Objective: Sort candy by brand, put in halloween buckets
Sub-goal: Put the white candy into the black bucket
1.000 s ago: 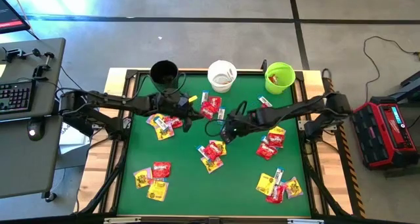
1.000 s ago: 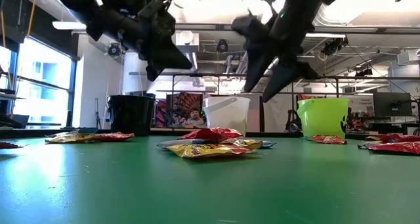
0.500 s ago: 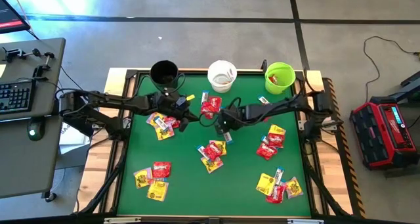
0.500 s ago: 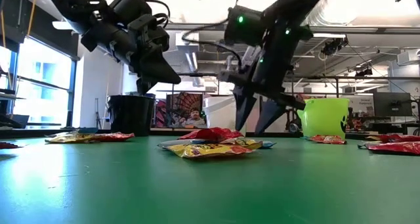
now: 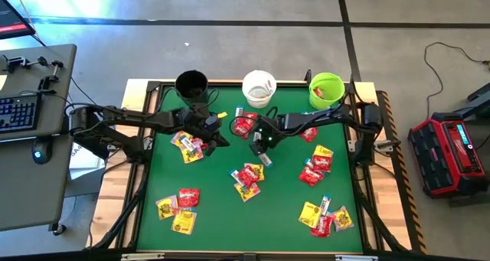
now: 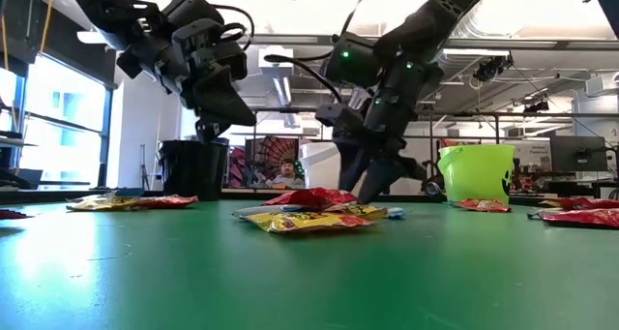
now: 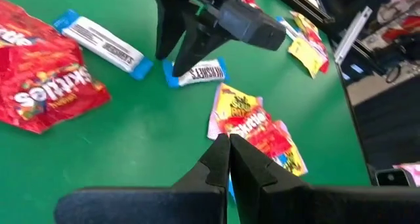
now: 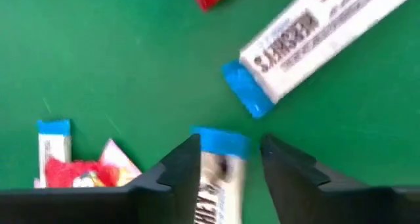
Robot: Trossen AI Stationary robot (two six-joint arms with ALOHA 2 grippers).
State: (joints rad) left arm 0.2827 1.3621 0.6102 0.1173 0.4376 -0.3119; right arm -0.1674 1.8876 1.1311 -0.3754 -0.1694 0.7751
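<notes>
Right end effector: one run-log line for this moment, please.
right end effector | straddling white-and-blue candy bar | fingers not clamped | left end effector shut, empty | buckets untouched

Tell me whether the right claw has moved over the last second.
Yes. In the high view the right claw has shifted toward the white bucket, and now straddles a white-and-blue candy bar.

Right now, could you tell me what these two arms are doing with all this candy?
The robot is sorting candy into three buckets at the far edge of the table. The right pincer is down near the middle, its jaws either side of a white-and-blue bar, with a second bar lying just ahead. The left pincer is shut and hovers over bare green table. Most candy is not yet sorted.
</notes>
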